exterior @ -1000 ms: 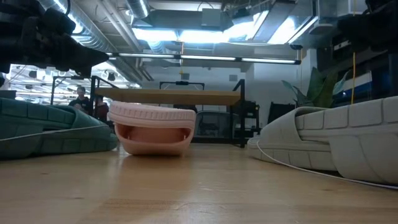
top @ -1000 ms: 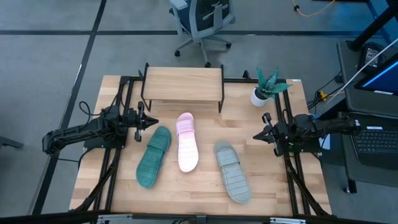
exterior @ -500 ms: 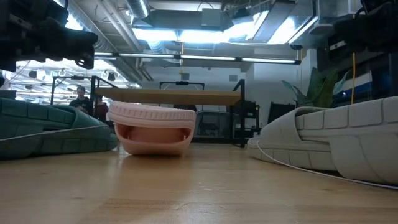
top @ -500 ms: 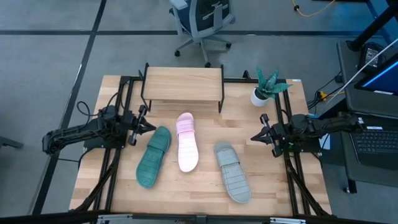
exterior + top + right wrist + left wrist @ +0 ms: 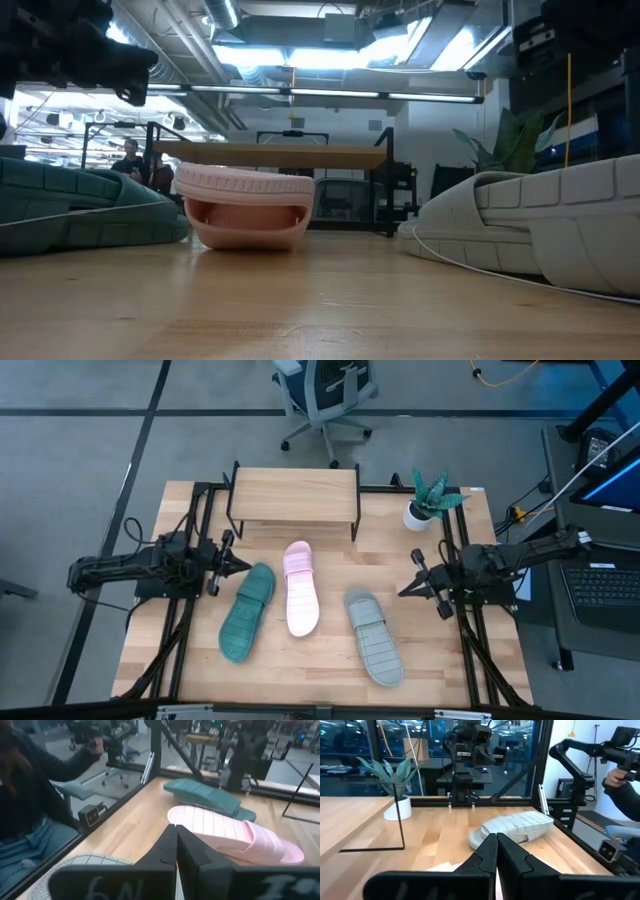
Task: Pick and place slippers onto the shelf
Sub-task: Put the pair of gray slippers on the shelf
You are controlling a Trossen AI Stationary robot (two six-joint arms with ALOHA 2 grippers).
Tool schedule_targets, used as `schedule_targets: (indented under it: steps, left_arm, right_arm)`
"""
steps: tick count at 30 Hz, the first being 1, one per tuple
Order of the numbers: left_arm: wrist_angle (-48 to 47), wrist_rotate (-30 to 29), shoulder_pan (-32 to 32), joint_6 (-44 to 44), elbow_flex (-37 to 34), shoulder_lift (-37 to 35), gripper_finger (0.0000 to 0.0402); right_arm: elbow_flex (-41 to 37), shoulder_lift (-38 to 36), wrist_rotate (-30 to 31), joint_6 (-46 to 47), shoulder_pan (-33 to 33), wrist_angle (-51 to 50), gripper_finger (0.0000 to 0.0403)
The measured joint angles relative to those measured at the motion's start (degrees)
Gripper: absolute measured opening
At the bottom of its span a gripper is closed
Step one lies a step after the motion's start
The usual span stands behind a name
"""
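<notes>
Three slippers lie sole-down on the table: teal (image 5: 247,612), pale pink (image 5: 301,588) and grey (image 5: 373,636). The shelf (image 5: 293,495) stands on its black legs at the far edge. My left gripper (image 5: 235,563) hovers shut, just left of the teal slipper's far end. In its wrist view the shut fingers (image 5: 496,855) point across the table at the grey slipper (image 5: 515,827). My right gripper (image 5: 405,590) hovers shut, just right of the grey slipper's far end. Its wrist view (image 5: 176,845) shows the pink slipper (image 5: 235,832) and the teal one (image 5: 210,797) ahead.
A potted plant (image 5: 430,500) stands at the far right corner beside the shelf. Black frame rails run along the table's left and right sides. A person (image 5: 35,795) sits beyond the near edge. Bare wood lies between the shelf and the slippers.
My right gripper has moved a little toward the near edge and left, closer to the grey slipper. My left gripper has moved slightly toward the near side, by the teal slipper. The slippers have stayed in place.
</notes>
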Motion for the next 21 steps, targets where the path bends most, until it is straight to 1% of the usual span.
schedule_targets:
  steps: [4,8,11,16,18,21]
  left_arm:
    - [-3.25,-2.53,-2.71,0.71,1.40,0.87,0.0000]
    - [-4.25,-6.05,-4.64,1.95,1.52,0.90,0.0000]
    - [-4.52,-9.09,-5.14,1.97,1.52,0.85,0.0000]
    - [-4.53,-10.39,-5.12,1.65,1.52,0.87,0.0000]
    - [-4.52,-10.39,-5.12,1.64,1.52,0.87,0.0000]
    - [-4.50,-10.83,-5.12,1.58,1.52,0.85,0.0000]
  right_arm:
    - [4.42,4.55,2.31,0.22,1.92,-2.92,0.0002]
    - [8.70,8.84,6.34,1.76,4.70,-9.33,0.0002]
    - [13.44,11.75,7.85,2.41,6.62,-15.44,0.0002]
    - [22.39,17.16,12.47,6.24,9.85,-24.96,0.0002]
    - [25.10,19.69,13.56,5.92,11.21,-28.50,0.0002]
    - [28.70,23.05,16.83,4.51,13.26,-31.72,0.0002]
